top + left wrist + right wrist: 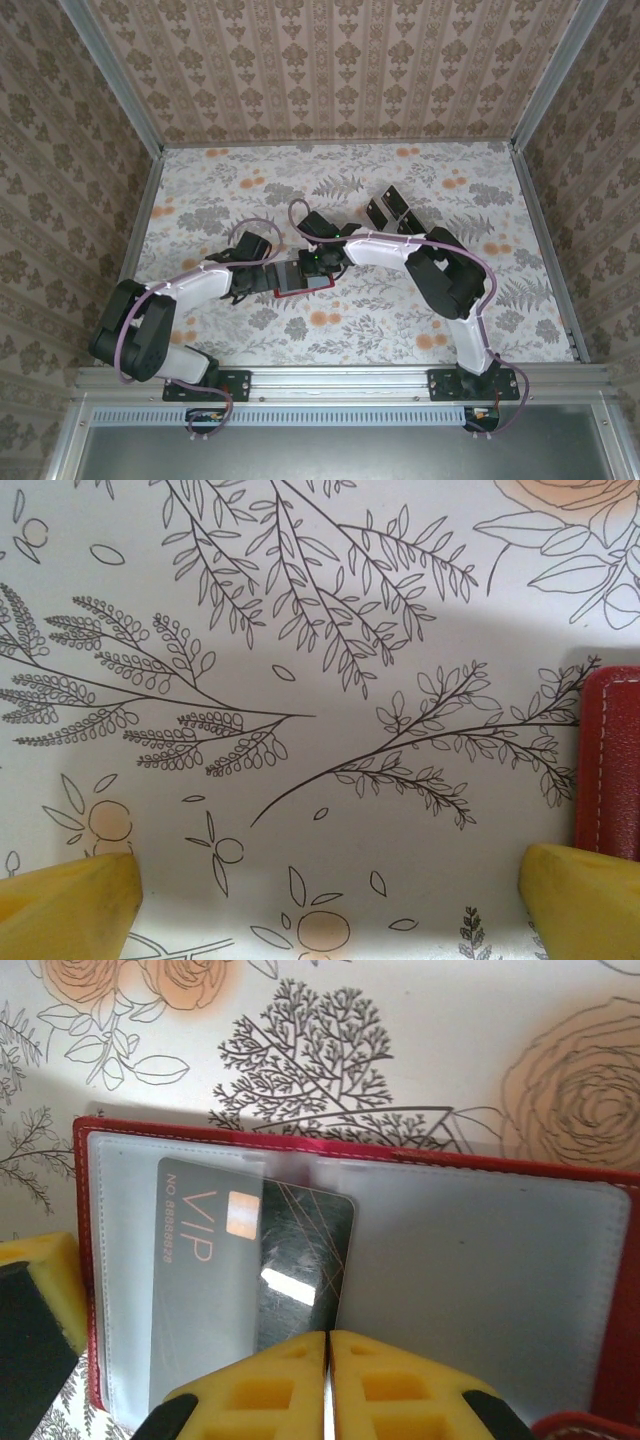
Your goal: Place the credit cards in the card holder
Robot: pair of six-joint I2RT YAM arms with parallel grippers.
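So far, only one card can be seen in the wallet, and it is only partly in. In the right wrist view the wallet lies open on the table. The VIP card sits slanted across the wallet's 9 o'clock page. Its left half looks hazy under the clear sleeve, and its dark right half lies bare toward the spine.

The right gripper has its fingers closed flat against each other, with only a hairline between them. The tips are at the card's 3 o'clock edge. I judge that they are nudging the card rather than pinching it, since it lies flat, but contact cannot be confirmed.

The left gripper is spread wide with nothing between its fingers. The wallet's red edge is just beyond the inner side of its 3 o'clock finger, so it seems placed to steady the wallet.

From above, the wallet is near the middle of the table. Several loose black cards lie in a cluster at its 1 o'clock, well apart from it. The exact count is too small to tell.

My reading is that the task is at an early stage. This card needs seating fully, and the whole cluster has yet to be fetched and sleeved.
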